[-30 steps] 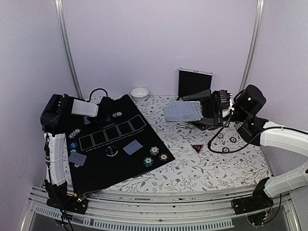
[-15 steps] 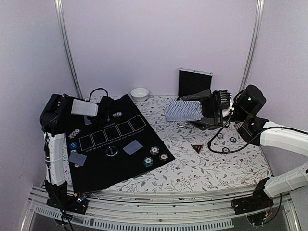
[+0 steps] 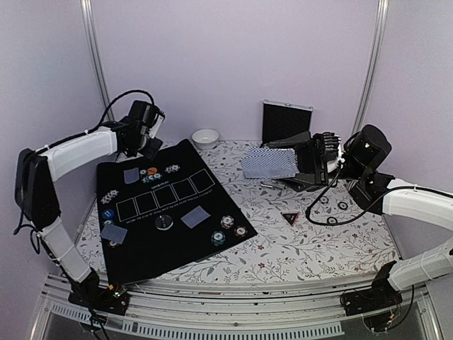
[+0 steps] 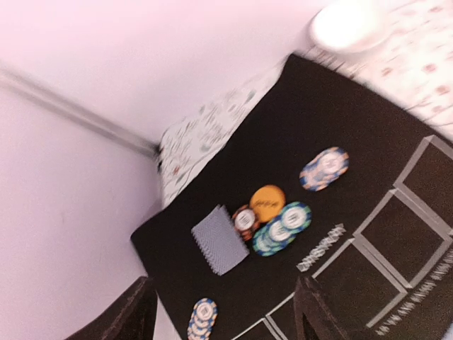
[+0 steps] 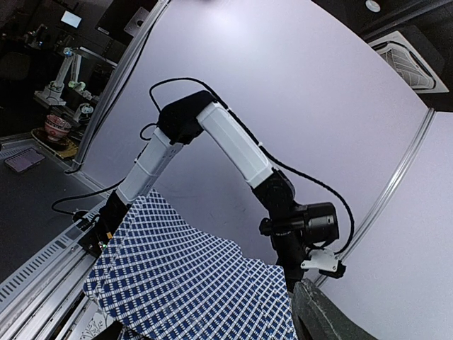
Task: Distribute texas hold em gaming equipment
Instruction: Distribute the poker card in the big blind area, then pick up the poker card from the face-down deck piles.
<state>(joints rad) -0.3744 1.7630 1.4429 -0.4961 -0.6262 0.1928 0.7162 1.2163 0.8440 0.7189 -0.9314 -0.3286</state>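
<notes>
Left gripper (image 3: 151, 142) (jaws apart) above black mat (image 3: 177, 237), white bowl (image 3: 205, 137) nearby.

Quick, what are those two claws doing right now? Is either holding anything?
Left gripper: open, holding nothing.
Right gripper: holding a fan of cards.

Blue-check cards (image 3: 267, 163), blk mat (image 3: 141, 248), floral wht table (image 3: 304, 248).
</notes>
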